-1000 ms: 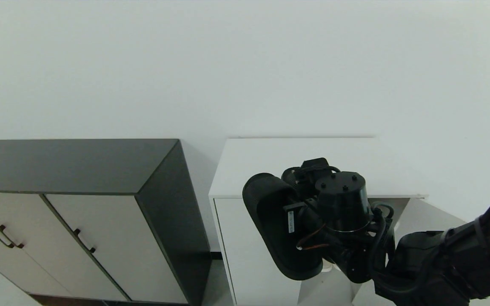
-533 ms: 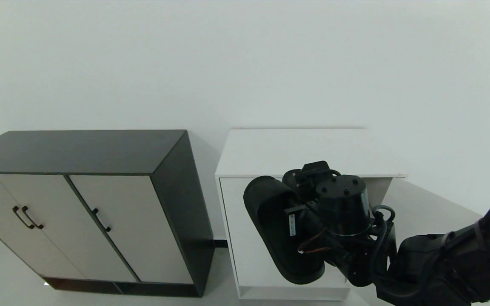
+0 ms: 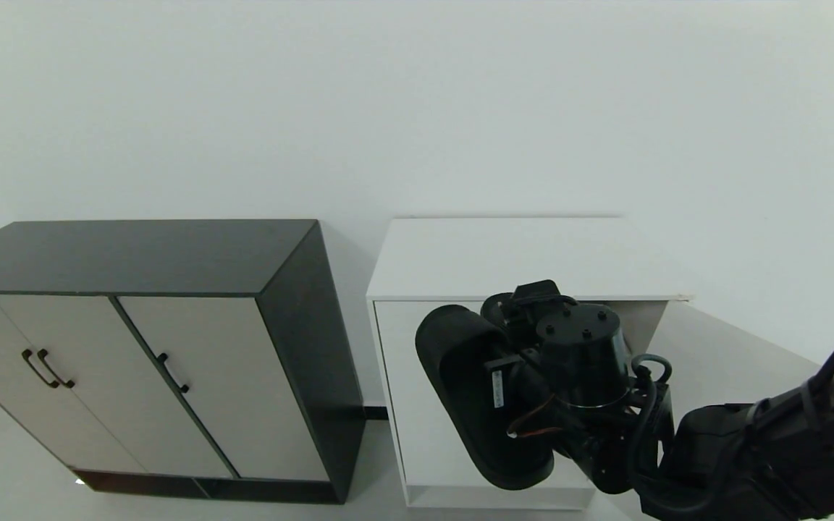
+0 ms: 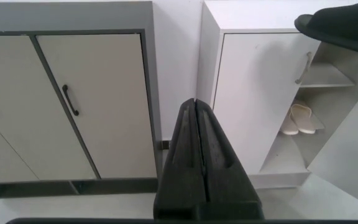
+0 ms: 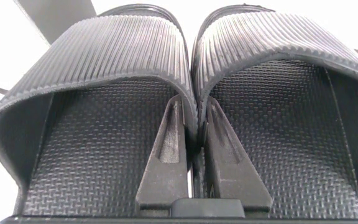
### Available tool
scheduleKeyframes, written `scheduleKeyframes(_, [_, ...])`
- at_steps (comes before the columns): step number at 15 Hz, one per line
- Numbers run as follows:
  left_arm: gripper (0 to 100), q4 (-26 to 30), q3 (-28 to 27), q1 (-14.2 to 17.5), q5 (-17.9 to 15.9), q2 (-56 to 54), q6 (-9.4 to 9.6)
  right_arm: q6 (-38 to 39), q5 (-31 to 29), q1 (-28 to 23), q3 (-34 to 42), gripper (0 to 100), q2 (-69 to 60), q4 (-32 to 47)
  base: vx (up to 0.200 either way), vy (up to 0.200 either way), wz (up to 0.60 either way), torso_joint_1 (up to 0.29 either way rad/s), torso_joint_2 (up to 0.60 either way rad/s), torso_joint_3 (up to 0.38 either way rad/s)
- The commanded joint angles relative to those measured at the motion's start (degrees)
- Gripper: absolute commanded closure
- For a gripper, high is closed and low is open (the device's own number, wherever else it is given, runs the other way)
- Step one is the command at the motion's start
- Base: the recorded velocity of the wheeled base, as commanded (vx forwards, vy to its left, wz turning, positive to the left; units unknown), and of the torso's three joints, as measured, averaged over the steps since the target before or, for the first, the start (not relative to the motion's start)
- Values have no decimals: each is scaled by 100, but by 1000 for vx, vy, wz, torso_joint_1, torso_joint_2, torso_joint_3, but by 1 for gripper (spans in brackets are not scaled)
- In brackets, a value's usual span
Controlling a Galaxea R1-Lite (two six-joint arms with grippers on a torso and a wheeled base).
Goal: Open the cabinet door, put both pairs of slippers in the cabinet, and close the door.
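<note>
My right gripper [image 5: 196, 134] is shut on a pair of black slippers [image 5: 185, 81], pinching their two adjoining inner walls. In the head view the black slippers [image 3: 475, 391] hang soles-outward before the white cabinet [image 3: 511, 253], from near the top of its front almost down to its base. That cabinet's right door [image 3: 735, 362] stands swung open. In the left wrist view a pair of white slippers [image 4: 302, 119] lies on a lower shelf inside the white cabinet [image 4: 253, 99], and the black slippers [image 4: 331, 28] show above its opening. My left gripper [image 4: 196, 109] is shut on nothing, held back from both cabinets.
A black cabinet [image 3: 135, 253] with three pale closed doors and dark handles [image 3: 171, 373] stands left of the white one, a narrow gap between them. A plain wall rises behind. The open door [image 4: 353, 155] juts out on the right.
The head camera moved during the first half second, so both cabinets sit higher and farther right in the picture. The right arm with the black slippers has sunk slightly.
</note>
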Motion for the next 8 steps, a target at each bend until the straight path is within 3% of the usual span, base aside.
scheduleKeyframes(1, [100, 1, 0, -1, 0, 8, -4, -1, 2, 28, 12, 100, 21, -2, 0, 0, 0, 0, 0, 0])
scheduleKeyframes(2, [100, 1, 0, -1, 0, 8, 5, -1, 2, 46, 12, 100, 21, -2, 0, 0, 0, 0, 0, 0])
scheduleKeyframes(8, [100, 1, 0, -1, 0, 8, 5, -1, 19, 37, 144, 100, 21, -90, 0, -200, 0, 1, 2, 1])
